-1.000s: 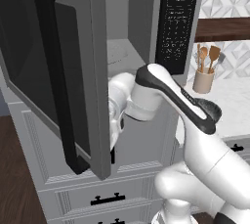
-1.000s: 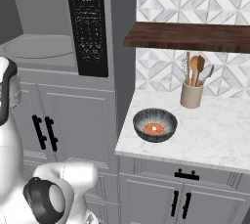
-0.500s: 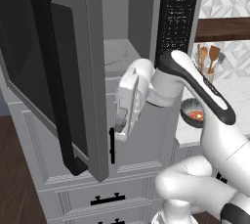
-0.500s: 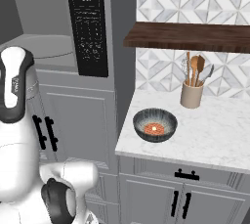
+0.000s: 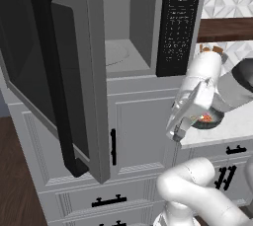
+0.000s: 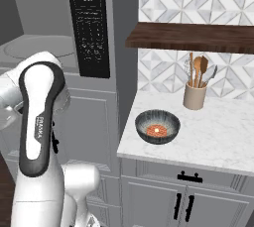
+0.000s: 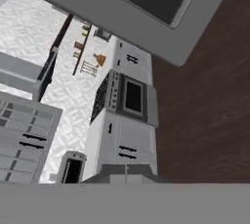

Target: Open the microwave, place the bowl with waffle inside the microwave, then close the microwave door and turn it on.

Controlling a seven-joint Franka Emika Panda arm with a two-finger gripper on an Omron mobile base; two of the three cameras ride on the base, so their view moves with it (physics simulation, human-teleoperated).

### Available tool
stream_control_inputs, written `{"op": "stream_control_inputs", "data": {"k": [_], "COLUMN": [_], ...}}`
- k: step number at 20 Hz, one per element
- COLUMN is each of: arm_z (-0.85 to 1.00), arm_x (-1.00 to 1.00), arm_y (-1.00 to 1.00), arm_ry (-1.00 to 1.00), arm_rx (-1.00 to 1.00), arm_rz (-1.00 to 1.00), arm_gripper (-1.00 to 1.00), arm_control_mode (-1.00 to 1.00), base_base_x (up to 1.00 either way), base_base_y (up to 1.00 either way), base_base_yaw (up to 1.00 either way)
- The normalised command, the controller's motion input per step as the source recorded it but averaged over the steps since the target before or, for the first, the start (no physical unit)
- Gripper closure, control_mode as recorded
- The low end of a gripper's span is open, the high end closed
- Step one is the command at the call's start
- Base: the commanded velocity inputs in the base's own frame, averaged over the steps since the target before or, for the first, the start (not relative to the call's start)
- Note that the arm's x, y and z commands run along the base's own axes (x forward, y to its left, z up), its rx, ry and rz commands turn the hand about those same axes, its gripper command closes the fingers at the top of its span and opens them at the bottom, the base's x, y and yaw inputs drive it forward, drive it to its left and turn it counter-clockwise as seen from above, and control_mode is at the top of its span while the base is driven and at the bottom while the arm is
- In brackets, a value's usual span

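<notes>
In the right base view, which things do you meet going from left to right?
Arm → keypad → bowl with waffle → crock.

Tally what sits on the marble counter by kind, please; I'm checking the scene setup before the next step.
Bowl: 1
Waffle, in the bowl: 1
Crock: 1
Total: 3
</notes>
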Motion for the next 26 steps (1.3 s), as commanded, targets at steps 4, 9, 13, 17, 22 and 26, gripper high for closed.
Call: {"op": "stream_control_inputs", "data": {"k": [4,9,13,17,22,26], "arm_z": [0.00,-0.14,-0.24,-0.25,-0.15,-0.12], "arm_x": [-0.22,0.00,0.01,0.15,0.41,0.77], "arm_y": [-1.00,-0.97,-0.85,-0.68,-0.84,-0.56], "arm_ry": [-0.17,-0.08,0.02,0.19,0.28,0.20], "arm_rx": [-0.01,-0.01,0.00,0.00,0.00,0.00], "arm_rz": [-0.31,-0.54,-0.73,-0.82,-0.67,-0.40], "arm_gripper": [1.00,1.00,1.00,1.00,1.00,1.00], "arm_control_mode": [-1.00,-1.00,-1.00,-1.00,-1.00,-1.00], "base_base_x": [0.00,0.00,0.00,0.00,0.00,0.00], "base_base_y": [0.00,0.00,0.00,0.00,0.00,0.00], "base_base_yaw": [0.00,0.00,0.00,0.00,0.00,0.00]}}
